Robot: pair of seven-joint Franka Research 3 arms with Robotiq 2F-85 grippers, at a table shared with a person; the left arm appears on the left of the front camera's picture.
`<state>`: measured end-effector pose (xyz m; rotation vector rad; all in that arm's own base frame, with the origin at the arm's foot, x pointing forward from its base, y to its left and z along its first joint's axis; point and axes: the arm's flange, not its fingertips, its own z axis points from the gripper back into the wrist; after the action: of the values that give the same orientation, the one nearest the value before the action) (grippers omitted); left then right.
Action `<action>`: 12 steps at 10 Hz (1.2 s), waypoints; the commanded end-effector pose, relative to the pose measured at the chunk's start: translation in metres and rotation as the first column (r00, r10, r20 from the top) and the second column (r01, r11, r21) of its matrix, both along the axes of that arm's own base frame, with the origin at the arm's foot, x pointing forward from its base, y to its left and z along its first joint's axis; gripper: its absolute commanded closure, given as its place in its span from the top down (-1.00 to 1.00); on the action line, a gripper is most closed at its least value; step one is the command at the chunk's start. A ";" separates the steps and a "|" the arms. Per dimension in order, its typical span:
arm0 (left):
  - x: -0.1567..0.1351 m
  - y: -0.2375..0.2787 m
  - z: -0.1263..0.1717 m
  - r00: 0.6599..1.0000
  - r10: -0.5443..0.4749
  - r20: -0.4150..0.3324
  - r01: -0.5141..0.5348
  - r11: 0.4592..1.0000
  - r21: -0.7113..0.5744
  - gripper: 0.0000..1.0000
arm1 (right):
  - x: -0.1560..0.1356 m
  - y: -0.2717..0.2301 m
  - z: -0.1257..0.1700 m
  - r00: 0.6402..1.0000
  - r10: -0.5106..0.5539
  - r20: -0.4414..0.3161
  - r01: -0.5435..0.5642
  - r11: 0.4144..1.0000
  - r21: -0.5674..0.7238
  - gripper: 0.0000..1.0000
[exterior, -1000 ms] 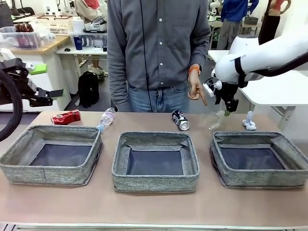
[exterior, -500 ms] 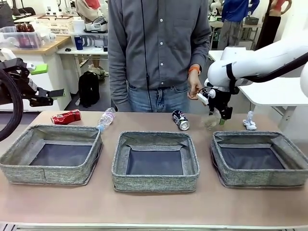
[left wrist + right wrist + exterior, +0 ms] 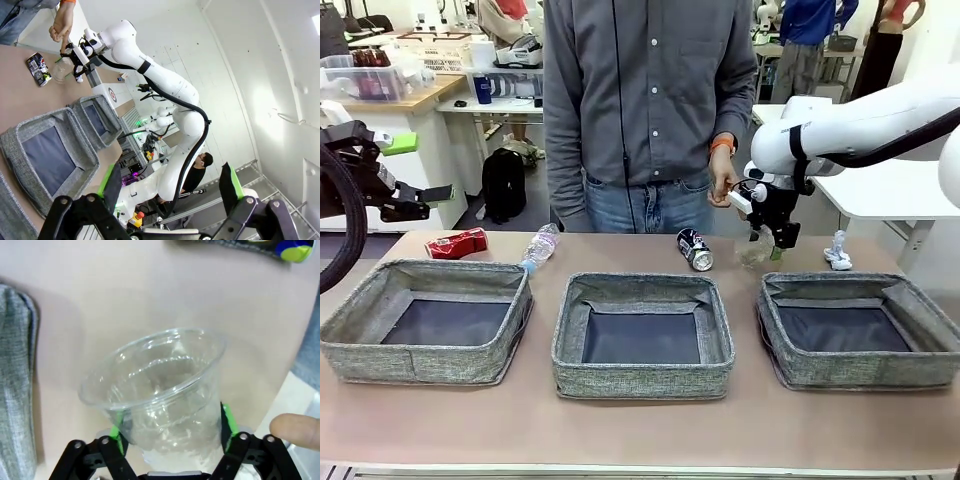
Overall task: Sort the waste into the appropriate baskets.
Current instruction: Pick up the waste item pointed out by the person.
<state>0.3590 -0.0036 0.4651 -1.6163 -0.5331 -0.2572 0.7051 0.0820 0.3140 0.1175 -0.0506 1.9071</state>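
My right gripper [image 3: 767, 243] is at the back of the table, right of centre, closing on the clear plastic cup [image 3: 755, 252]. In the right wrist view its green pads [image 3: 118, 431] are on both sides of the cup [image 3: 155, 385], whose open mouth points away. A dark printed can [image 3: 695, 249] lies just left of it. A crushed red can [image 3: 457, 243] and a blue-capped bottle [image 3: 540, 245] lie at the back left, a white paper wad [image 3: 838, 252] at the back right. Three grey baskets stand in a row: left [image 3: 420, 358], middle [image 3: 640, 380], right [image 3: 860, 374]. My left gripper [image 3: 170, 182] hangs open off the table's left.
A person stands at the far side, one hand [image 3: 725, 185] hanging close beside my right gripper; a fingertip [image 3: 295, 430] shows in the right wrist view. The right basket's far wall [image 3: 15, 365] is near the cup. Bare tabletop runs along the front edge.
My right arm moved left and down onto the clear plastic cup, and its jaws began to close on the cup. The left arm stayed still.
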 end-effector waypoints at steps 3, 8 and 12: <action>-0.002 -0.002 0.003 1.000 0.000 0.012 0.000 1.000 -0.014 1.00 | -0.002 -0.006 0.007 0.998 0.041 -0.044 -0.040 0.999 0.029 -0.17; -0.002 -0.002 0.003 1.000 0.000 0.012 0.000 1.000 -0.014 1.00 | -0.009 -0.018 0.016 0.999 -0.019 -0.051 0.019 1.000 0.019 -0.86; -0.002 -0.002 0.003 1.000 0.000 0.012 0.000 1.000 -0.014 1.00 | -0.042 -0.037 0.068 0.987 -0.161 -0.021 0.162 0.985 0.066 -0.86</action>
<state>0.3590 -0.0035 0.4653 -1.6161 -0.5336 -0.2575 0.6915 0.0457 0.3630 0.1420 -0.0643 1.8187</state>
